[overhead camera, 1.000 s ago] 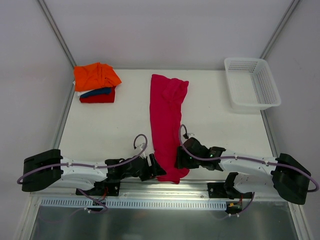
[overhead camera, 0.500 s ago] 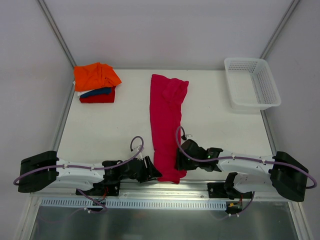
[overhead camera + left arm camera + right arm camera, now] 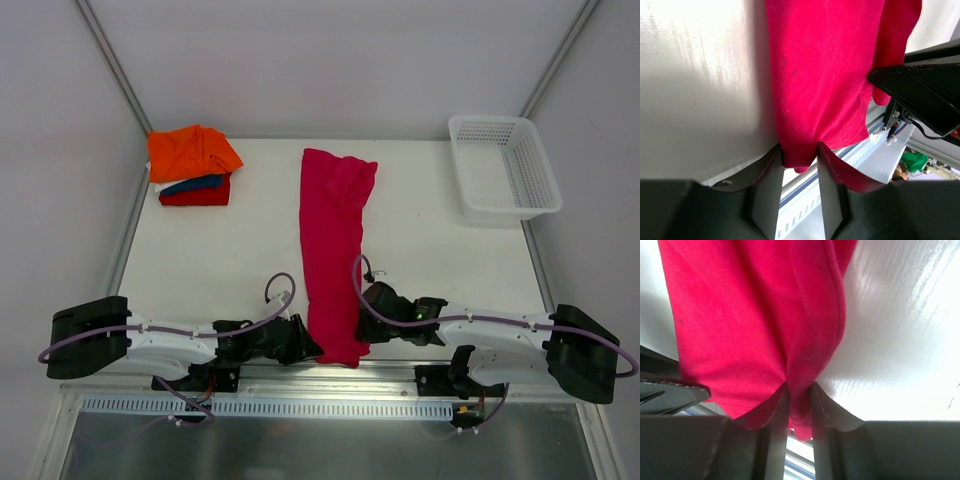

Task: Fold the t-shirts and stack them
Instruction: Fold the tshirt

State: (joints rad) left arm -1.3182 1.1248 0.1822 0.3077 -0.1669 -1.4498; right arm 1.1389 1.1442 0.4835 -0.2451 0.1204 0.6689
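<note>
As jaws are narrowing from wide, left hand (image 3: pixel 306 346) and right hand (image 3: pixel 362 326) are pinching magenta t-shirt (image 3: pixel 332 240) hem at surface (image 3: pixel 430 260) near edge; likely preparing lengthwise fold.

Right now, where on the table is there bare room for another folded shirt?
Bare table: between the folded orange, blue and red shirt stack and the long magenta-pink t-shirt; between it and the white mesh basket. Crowded: near edge, left gripper and right gripper on its hem.

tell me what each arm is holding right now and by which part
Both hold the magenta t-shirt by its near edge: the left gripper pinches the left corner, the right gripper the right corner.
</note>
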